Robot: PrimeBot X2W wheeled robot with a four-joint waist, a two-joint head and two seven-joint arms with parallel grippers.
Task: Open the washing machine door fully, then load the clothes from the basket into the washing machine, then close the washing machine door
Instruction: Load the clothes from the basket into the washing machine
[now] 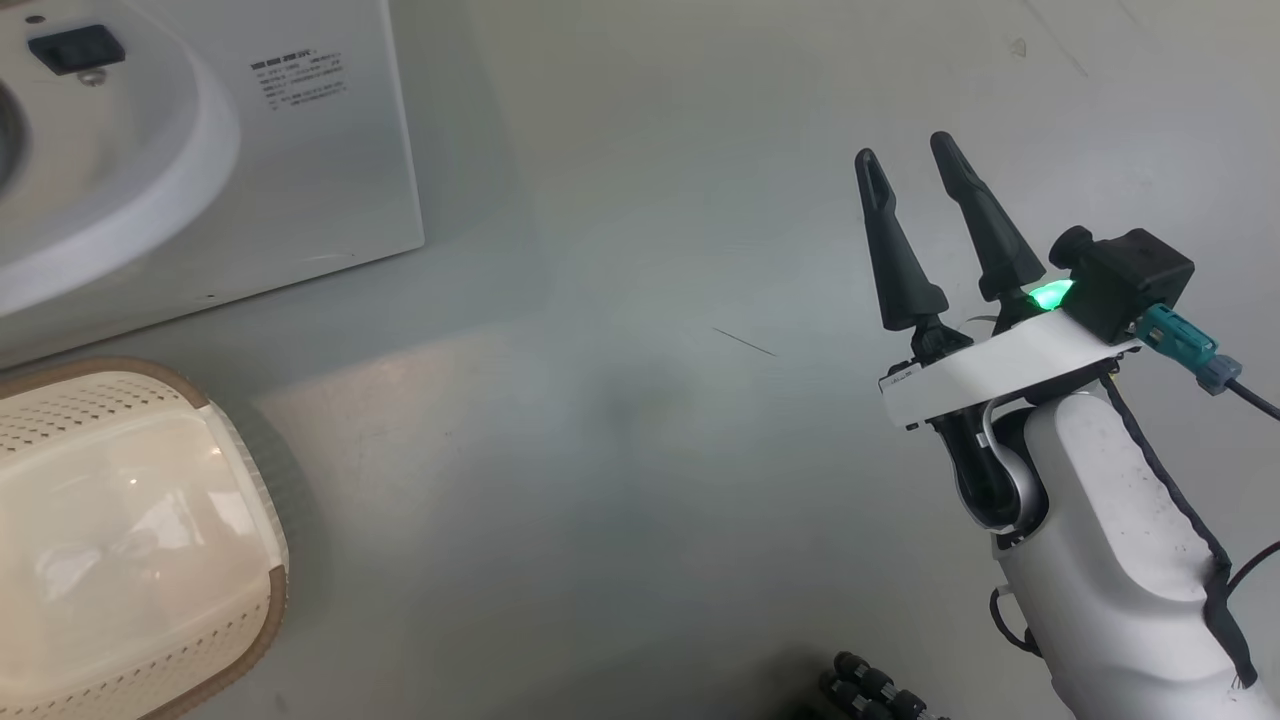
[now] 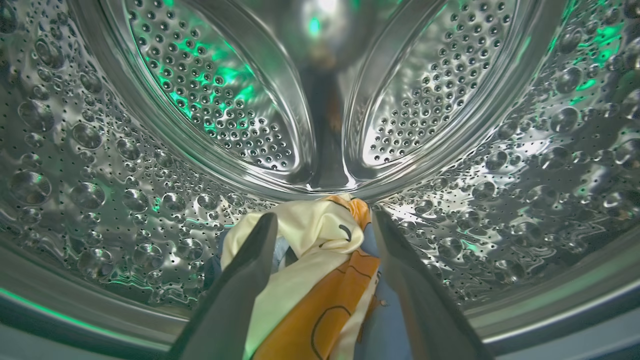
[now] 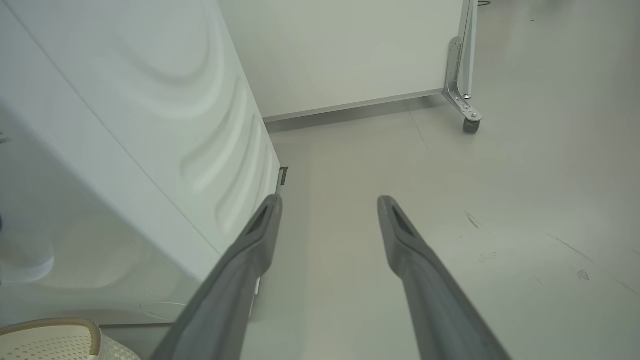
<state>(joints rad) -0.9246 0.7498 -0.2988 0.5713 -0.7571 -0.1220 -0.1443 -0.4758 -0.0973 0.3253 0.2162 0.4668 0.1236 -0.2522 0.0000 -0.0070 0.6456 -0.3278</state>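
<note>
The clothes [image 2: 320,270] are cream, orange with thin black line prints, and blue. The drum [image 2: 525,165] is silvery steel, dotted with holes and dimples, glinting green. The basket [image 1: 80,415] is cream, perforated, brown-rimmed; the washing machine [image 1: 330,190] white. My right claw [image 1: 903,147] is black.

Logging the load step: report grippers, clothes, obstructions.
Left gripper open inside the drum, clothes between its fingers. Right gripper open above the floor, beside the washing machine. Nothing seen in the way.
</note>
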